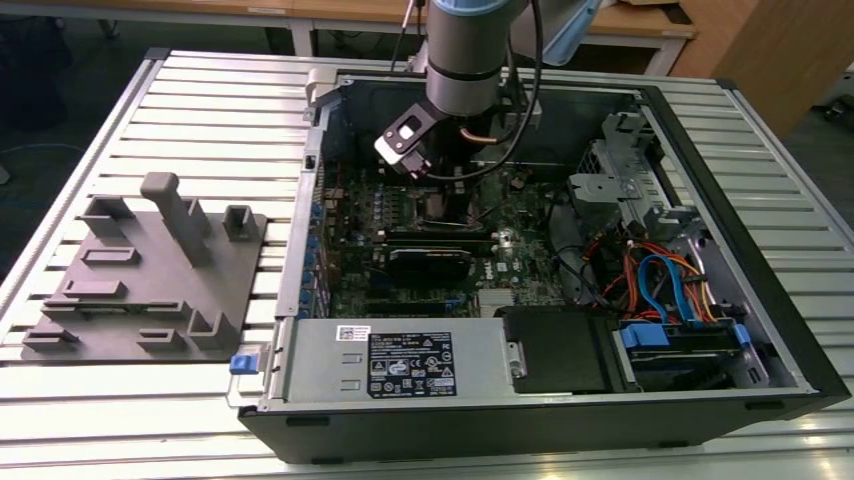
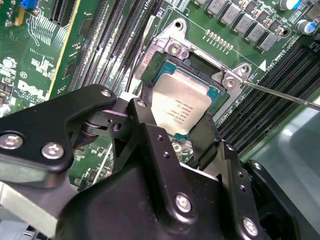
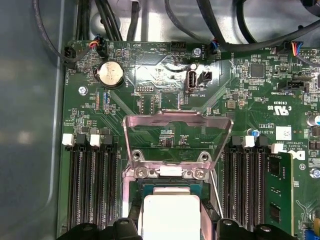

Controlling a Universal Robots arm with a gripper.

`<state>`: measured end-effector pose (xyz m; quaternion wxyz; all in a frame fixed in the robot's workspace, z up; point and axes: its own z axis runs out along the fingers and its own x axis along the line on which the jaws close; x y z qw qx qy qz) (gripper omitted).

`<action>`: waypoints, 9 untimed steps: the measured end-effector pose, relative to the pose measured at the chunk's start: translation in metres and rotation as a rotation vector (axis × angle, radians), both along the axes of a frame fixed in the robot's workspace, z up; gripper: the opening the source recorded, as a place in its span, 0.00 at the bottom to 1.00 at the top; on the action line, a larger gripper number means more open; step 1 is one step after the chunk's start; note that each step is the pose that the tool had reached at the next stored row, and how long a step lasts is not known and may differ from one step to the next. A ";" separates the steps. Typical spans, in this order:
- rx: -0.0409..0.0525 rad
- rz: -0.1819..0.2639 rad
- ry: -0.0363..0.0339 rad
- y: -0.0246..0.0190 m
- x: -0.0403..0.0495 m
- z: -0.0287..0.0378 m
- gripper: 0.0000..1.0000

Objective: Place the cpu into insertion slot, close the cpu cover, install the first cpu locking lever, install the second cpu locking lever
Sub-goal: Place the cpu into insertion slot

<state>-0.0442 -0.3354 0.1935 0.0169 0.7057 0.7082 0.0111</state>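
Note:
In both wrist views my gripper [image 2: 175, 119] straddles the cpu [image 2: 181, 104], a small square chip with a silvery top. One black finger presses each of its two opposite sides, so the gripper is shut on it. The cpu sits level in or just over the insertion slot [image 2: 171, 46], whose silvery rim shows around it. The cpu cover [image 3: 176, 119] stands swung up beyond the slot, and the board shows through its window. A thin wire locking lever [image 2: 282, 95] sticks out from one corner of the slot, unlatched. In the exterior view my gripper [image 1: 447, 198] reaches down into the computer case.
Long black memory slots [image 3: 92, 190] flank the socket, and one memory stick [image 3: 278, 190] is seated. The open case [image 1: 747, 300] holds cables, a drive cage and a power supply [image 1: 400, 365]. A grey fixture plate [image 1: 147, 270] lies on the table at the exterior view's left.

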 end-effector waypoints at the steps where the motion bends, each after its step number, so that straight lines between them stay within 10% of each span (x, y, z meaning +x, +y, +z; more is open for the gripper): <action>1: 0.0000 -0.001 0.0001 0.0000 0.0000 -0.0006 0.54; 9: -0.0001 -0.001 0.0000 0.0000 0.0000 -0.0016 0.54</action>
